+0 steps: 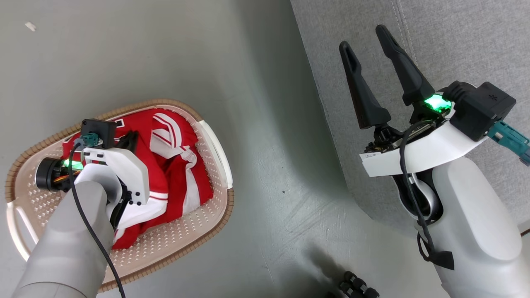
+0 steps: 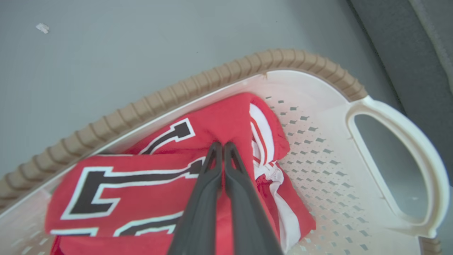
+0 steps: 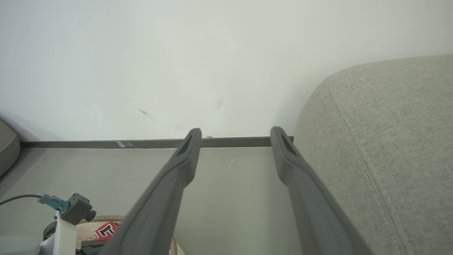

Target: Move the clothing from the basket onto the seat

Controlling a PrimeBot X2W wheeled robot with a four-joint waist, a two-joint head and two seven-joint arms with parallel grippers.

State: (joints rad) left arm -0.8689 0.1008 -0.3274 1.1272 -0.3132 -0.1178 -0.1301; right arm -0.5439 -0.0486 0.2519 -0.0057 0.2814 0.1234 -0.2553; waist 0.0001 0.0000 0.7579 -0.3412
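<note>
The left wrist view shows the left gripper [image 2: 223, 145] pinched on a fold of the clothing [image 2: 124, 184], which lies in the basket [image 2: 247, 65]; the head view shows this grip just past the wrist. At that view's upper right, the right gripper [image 1: 363, 39] is spread wide and empty, over the seat [image 1: 455, 37].

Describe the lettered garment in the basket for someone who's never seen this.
Left of the grey sofa, on the floor, stands a cream perforated basket with a brown rim. In it, the red garment pinched by the shut left gripper bears big dark letters edged in white; the red piece beside it shows only white stripes.
</note>
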